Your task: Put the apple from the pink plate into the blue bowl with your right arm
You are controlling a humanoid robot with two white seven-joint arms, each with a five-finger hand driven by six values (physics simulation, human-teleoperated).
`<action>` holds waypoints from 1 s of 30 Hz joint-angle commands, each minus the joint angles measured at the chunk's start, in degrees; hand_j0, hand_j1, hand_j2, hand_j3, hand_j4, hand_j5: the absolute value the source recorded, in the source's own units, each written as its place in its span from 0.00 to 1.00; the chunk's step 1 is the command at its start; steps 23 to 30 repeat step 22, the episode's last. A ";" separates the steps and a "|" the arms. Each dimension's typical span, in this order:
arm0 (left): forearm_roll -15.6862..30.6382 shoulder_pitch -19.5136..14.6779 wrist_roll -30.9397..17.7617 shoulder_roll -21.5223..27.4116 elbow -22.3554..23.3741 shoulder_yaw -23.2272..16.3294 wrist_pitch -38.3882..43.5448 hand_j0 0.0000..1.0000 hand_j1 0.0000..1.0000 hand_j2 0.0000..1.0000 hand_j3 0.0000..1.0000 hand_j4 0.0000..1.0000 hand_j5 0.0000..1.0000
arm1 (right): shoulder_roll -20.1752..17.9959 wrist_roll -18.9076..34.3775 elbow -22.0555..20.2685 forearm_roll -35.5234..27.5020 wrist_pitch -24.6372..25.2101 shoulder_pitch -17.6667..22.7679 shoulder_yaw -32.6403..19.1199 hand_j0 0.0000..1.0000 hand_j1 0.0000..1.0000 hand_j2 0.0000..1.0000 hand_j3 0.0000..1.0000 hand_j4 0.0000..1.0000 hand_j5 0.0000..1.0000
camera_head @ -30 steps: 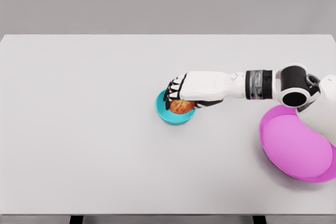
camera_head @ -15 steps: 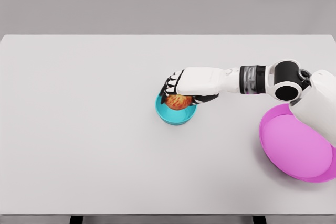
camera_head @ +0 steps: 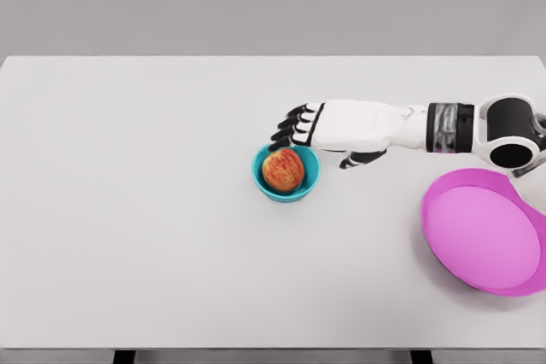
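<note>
Apple: the red and yellow apple [camera_head: 283,170] sits inside the blue bowl [camera_head: 261,178], filling most of the hollow, with nothing holding it.
Apple's axis: the fruit looks slightly taller than wide from the head view, its long axis running away from the camera toward the table's far edge; where the stem end points cannot be told, since no stem shows.
Blue bowl: it stands upright on the white table [camera_head: 136,210], a little right of the table's middle, its teal rim visible all round the apple.
Right hand: the right hand [camera_head: 341,128] hovers just beyond the bowl on its far right side, clear of the apple, palm down, fingers [camera_head: 294,125] extended and loosely spread toward the picture's left with nothing in them; the dark fingertips reach over the bowl's far rim, though whether they touch it cannot be told.
Thumb: it hangs below the palm, to the right of the bowl and apart from it.
Right arm: the white forearm runs from the bowl's right, roughly level, to a black banded wrist and a dark joint at the picture's right edge.
Pink plate: the pink plate [camera_head: 444,236] lies well to the right of the bowl and nearer the camera, partly cut off by the picture's right edge, with nothing on it.
</note>
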 commanded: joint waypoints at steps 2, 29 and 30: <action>-0.01 0.00 0.00 0.00 0.00 0.00 0.00 1.00 1.00 1.00 1.00 1.00 1.00 | -8.17 0.45 -3.87 -2.14 0.22 2.81 -10.96 1.00 1.00 1.00 1.00 1.00 1.00; -0.01 0.00 0.00 0.00 0.00 0.00 0.00 1.00 1.00 1.00 1.00 1.00 1.00 | 3.16 0.45 6.33 -5.39 0.22 17.93 -36.81 1.00 1.00 1.00 1.00 1.00 1.00; -0.01 0.00 0.00 0.00 0.00 0.00 0.00 1.00 1.00 1.00 1.00 1.00 1.00 | 3.16 0.45 6.33 -5.39 0.22 17.93 -36.81 1.00 1.00 1.00 1.00 1.00 1.00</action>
